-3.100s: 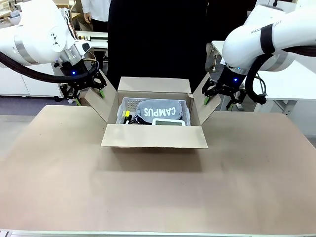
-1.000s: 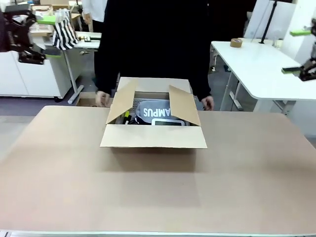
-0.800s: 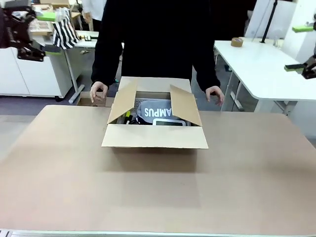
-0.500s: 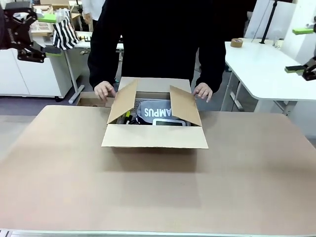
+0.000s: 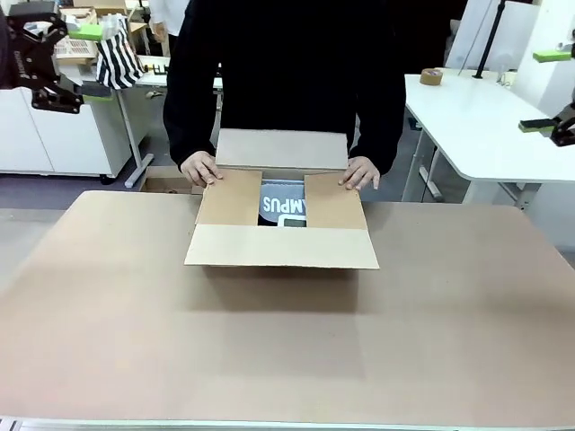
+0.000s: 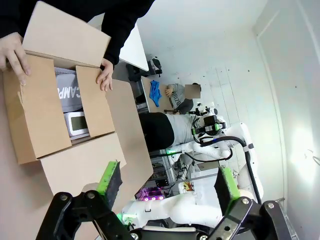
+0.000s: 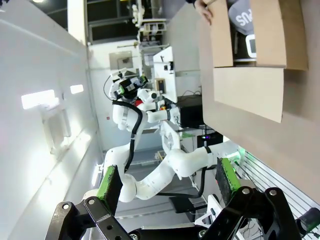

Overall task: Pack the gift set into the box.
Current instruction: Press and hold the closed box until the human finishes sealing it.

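**Gift set inside the box, side flaps held down by the person**

The gift set lies inside the box (image 5: pixel 281 246), which stands at the far middle of the brown table (image 5: pixel 135 323). Through the gap between the two side flaps I can see the dark piece with white letters (image 5: pixel 283 198) and, just in front of it, the light grey flat item (image 5: pixel 289 221). The person presses one hand (image 5: pixel 199 168) on one side flap and the other hand (image 5: pixel 359 172) on the opposite one. The far flap stands upright and the near flap lies outward toward the robot, so the closing looks half done.

What could go wrong, in my judgement: the side flaps may spring up when the hands let go, because the cardboard is stiff and the soft piece below may push on them. The box may also slide if only one flap is pushed.

The left gripper (image 5: pixel 90 61) and the right gripper (image 5: pixel 544 90) are high and well apart from the box, both with fingers spread wide and holding nothing. The hands lie in the way of any reach to the flaps. A roll of tape (image 5: pixel 432 77) sits on the white side table (image 5: pixel 467 117).
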### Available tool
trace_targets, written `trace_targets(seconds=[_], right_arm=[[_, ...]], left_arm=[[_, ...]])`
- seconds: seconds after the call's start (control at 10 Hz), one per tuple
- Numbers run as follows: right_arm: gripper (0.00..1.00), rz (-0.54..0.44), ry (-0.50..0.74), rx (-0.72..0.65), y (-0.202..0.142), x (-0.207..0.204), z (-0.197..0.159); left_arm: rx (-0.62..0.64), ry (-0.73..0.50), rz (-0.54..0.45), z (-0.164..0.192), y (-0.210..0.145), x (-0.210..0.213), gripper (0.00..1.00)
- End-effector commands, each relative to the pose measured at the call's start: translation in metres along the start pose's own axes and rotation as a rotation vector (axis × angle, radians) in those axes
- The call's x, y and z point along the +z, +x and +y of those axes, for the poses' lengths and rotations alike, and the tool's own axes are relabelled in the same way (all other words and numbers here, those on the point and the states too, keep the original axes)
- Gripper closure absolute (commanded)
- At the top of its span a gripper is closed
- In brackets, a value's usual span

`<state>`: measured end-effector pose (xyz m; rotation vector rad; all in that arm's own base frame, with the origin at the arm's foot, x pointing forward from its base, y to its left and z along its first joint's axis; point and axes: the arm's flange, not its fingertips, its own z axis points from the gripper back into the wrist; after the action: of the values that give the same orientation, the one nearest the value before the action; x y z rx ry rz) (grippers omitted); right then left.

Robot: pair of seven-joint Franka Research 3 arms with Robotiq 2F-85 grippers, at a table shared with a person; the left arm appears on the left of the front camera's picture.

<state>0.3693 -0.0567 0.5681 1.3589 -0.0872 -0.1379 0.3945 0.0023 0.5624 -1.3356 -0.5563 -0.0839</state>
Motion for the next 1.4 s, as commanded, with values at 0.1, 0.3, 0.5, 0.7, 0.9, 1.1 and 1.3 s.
trace_targets(seconds=[0.1, 0.3, 0.5, 0.7, 0.9, 1.1, 1.3], right_arm=[[0.0, 0.009, -0.009, 0.016, -0.0014, 0.0004, -0.0011], [0.0, 0.009, -0.009, 0.016, -0.0014, 0.0004, -0.0011], [0.0, 0.009, -0.009, 0.016, -0.0014, 0.0004, -0.0011], [0.0, 0.009, -0.009, 0.016, -0.0014, 0.0004, -0.0011], [0.0, 0.009, -0.009, 0.016, -0.0014, 0.0004, -0.0011], [0.0, 0.009, -0.009, 0.016, -0.0014, 0.0004, -0.0011], [0.0, 0.009, -0.009, 0.016, -0.0014, 0.0004, -0.0011]], left_arm=[[0.011, 0.006, 0.004, -0.0018, -0.0017, 0.0005, 0.0], [0.011, 0.006, 0.004, -0.0018, -0.0017, 0.0005, 0.0], [0.011, 0.006, 0.004, -0.0018, -0.0017, 0.0005, 0.0], [0.011, 0.006, 0.004, -0.0018, -0.0017, 0.0005, 0.0], [0.011, 0.006, 0.004, -0.0018, -0.0017, 0.0005, 0.0], [0.011, 0.006, 0.004, -0.0018, -0.0017, 0.0005, 0.0], [0.011, 0.006, 0.004, -0.0018, -0.0017, 0.0005, 0.0]])
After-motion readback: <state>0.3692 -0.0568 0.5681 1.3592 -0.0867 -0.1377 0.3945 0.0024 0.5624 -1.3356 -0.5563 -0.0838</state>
